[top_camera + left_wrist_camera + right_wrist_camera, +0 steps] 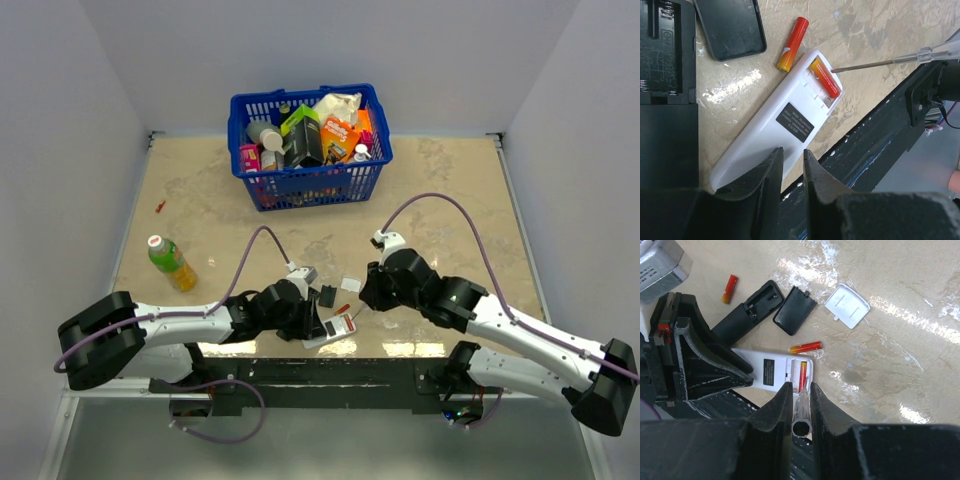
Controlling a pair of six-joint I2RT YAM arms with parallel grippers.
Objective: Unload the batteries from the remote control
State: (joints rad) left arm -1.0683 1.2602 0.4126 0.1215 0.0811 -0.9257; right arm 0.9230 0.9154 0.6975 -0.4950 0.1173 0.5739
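Left gripper (pixel 792 152) pinches remote (pixel 760 140) by its edge; one battery (pixel 824 77), seated inside, is just beyond the pick (pixel 875 62) tip. Right wrist view: right gripper (pixel 800 386) clamps pick, battery straight ahead. Lever it out gently, with the remote pinned flat.

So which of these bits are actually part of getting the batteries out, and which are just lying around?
Job: white remote; battery still inside it; loose battery beside it; another loose battery; empty black remote; black cover; white cover; screwdriver in the right gripper.
Lying about: blue basket of clutter; green bottle.
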